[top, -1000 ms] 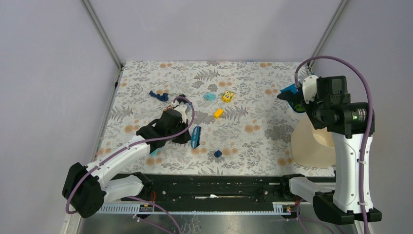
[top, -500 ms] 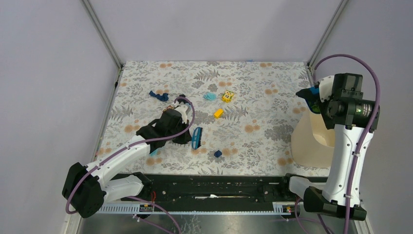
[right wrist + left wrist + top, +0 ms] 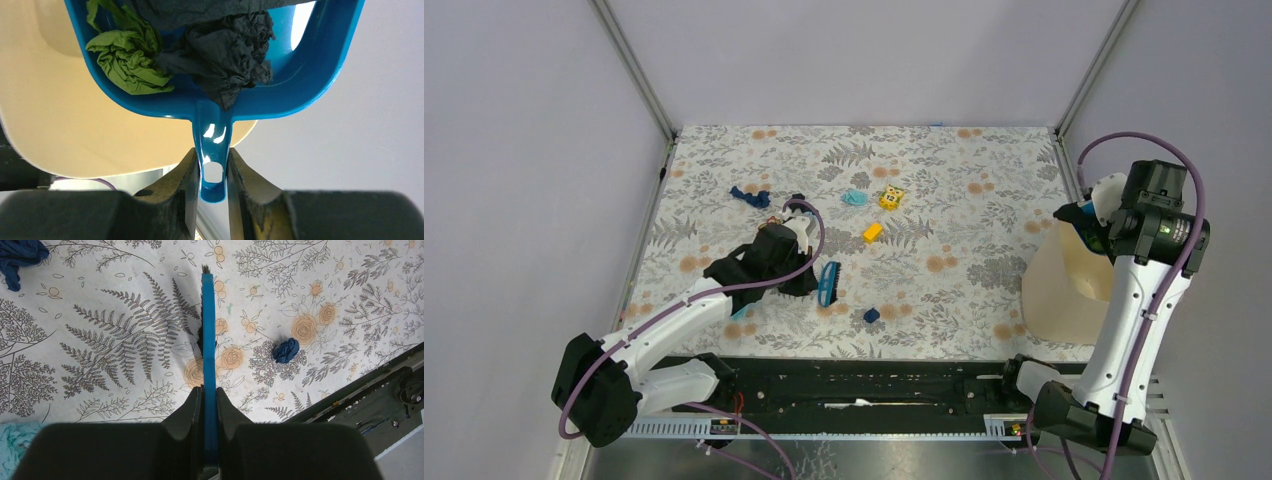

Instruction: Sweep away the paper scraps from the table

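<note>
At the far left of the table [image 3: 944,290] lies a dark blue scrap [image 3: 750,195]. The left gripper [image 3: 209,400] is clamped on a blue brush [image 3: 209,340]. The long axis of the brush runs straight out from the fingers, with the tip away from the wrist. A light cyan scrap [image 3: 856,198] lies farther back, and a small dark blue wad [image 3: 286,350] lies right of the brush. On the right, the right gripper [image 3: 212,165] is closed on the handle of the blue dustpan [image 3: 300,95], which carries a green wad [image 3: 127,60] and a dark wad [image 3: 225,50]. Its mouth points away from the wrist, over the cream bin [image 3: 50,115]. I judge the step is emptying: next the pan must tip mouth-down so the wads slide in, then return for the scraps on the cloth
</note>
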Robot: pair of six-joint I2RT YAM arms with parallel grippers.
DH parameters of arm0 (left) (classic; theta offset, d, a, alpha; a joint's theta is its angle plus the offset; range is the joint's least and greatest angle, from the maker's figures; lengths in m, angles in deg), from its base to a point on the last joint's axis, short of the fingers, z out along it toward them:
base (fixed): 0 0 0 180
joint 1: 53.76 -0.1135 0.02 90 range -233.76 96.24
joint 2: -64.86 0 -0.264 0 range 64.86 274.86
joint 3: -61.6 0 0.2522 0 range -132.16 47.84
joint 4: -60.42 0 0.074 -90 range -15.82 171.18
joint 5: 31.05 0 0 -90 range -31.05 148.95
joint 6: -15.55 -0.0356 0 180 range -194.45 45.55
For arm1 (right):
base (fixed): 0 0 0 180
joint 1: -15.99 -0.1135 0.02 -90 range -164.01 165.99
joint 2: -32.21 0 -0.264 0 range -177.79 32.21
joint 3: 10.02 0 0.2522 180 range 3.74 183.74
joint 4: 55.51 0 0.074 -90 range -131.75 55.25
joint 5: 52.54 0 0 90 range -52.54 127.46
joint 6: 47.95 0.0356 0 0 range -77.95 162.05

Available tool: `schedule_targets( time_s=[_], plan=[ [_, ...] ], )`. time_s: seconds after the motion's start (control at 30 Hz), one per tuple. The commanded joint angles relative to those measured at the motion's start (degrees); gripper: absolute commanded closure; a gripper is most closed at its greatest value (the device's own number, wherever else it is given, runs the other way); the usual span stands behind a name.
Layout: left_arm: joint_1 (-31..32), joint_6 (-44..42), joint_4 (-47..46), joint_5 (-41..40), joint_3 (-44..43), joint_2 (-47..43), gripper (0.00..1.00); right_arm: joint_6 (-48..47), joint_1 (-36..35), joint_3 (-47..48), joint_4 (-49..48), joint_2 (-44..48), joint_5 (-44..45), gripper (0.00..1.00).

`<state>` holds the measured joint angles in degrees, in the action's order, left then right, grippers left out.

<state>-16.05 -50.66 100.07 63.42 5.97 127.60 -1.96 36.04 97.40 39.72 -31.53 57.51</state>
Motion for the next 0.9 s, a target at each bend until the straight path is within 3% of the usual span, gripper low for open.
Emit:
schedule_targets(
  time_s=[0.0,0.2,0.37,0.53,0.87],
  plan=[
    [-0.2,-0.9,-0.2,1.8,-1.3,-0.5,1.0,-6.8,2.5,-1.0,-0.3,0.7,4.0,1.0],
    [-0.2,-1.0,-0.2,2.3,-1.4,-0.4,1.0,-19.4,3.7,-3.1,-1.7,2.9,11.1,1.0],
    [-0.3,-1.1,0.0,2.2,-1.4,-0.7,1.0,-41.8,3.7,-4.9,-5.5,3.5,20.3,1.0],
    [-0.3,-1.0,-0.1,1.3,-1.1,-2.0,1.0,-61.8,3.7,-5.6,-16.1,4.0,25.2,1.0],
    [-0.3,-1.1,-0.1,1.8,-1.4,-0.9,1.0,-62.6,3.7,-7.1,-16.4,4.5,25.5,1.0]
  ],
)
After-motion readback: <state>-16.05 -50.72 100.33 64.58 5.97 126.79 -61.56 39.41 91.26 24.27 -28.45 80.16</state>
